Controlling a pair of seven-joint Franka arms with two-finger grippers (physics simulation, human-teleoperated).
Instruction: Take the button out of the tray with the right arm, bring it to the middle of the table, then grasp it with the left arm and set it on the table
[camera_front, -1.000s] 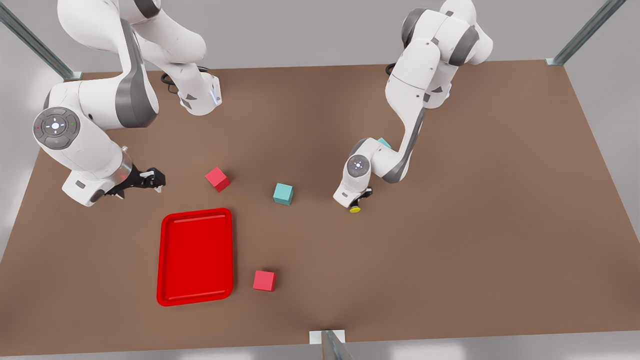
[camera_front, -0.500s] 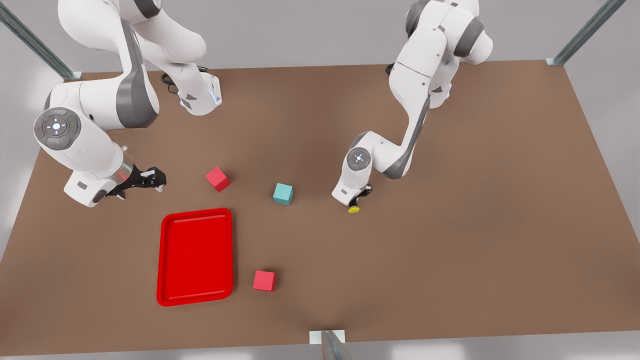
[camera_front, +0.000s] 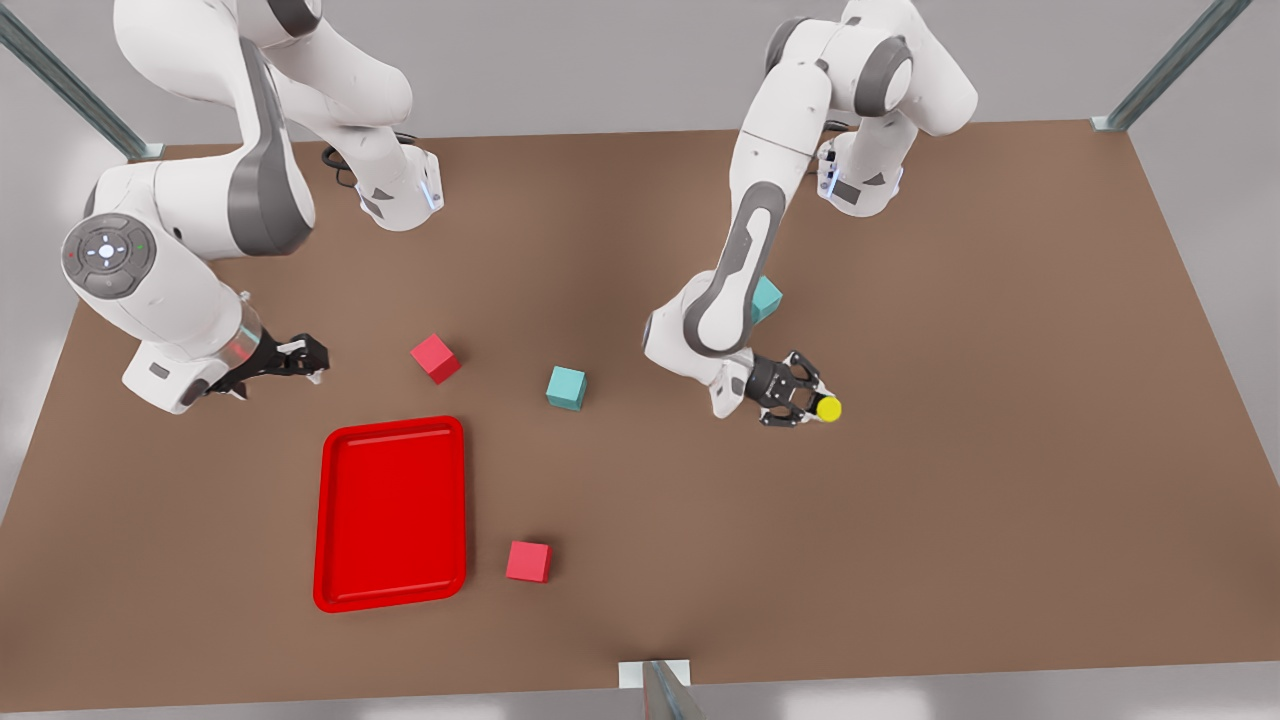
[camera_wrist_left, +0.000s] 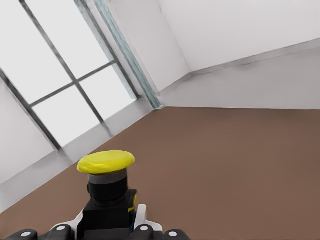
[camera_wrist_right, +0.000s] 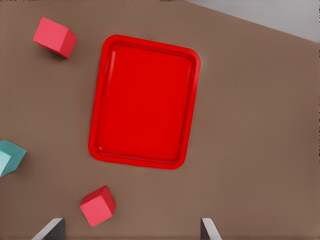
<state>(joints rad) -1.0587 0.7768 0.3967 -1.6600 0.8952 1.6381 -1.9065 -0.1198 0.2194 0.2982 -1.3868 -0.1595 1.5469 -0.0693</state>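
Note:
The button (camera_front: 828, 408), with its yellow cap (camera_wrist_left: 106, 162) on a black body, is clamped in my left gripper (camera_front: 812, 404), which is shut on that body (camera_wrist_left: 107, 215) and points toward the front view's right, over the table (camera_front: 1000, 450) right of centre. My right gripper (camera_front: 300, 358) waits open at the front view's left, just behind the red tray (camera_front: 392, 425). From that wrist, the tray (camera_wrist_right: 145, 100) lies below with the fingertips (camera_wrist_right: 50, 229) spread wide.
A red cube (camera_front: 435, 357) and a teal cube (camera_front: 566, 387) sit between the arms. Another red cube (camera_front: 528, 561) lies beside the tray's near corner. A second teal cube (camera_front: 768, 298) is half hidden behind the left arm. Metal posts (camera_front: 660, 690) stand at the table's edges.
The left arm has swung and turned its wrist, carrying the button toward the front view's right; the gripper now points sideways instead of down. The right arm has barely shifted.

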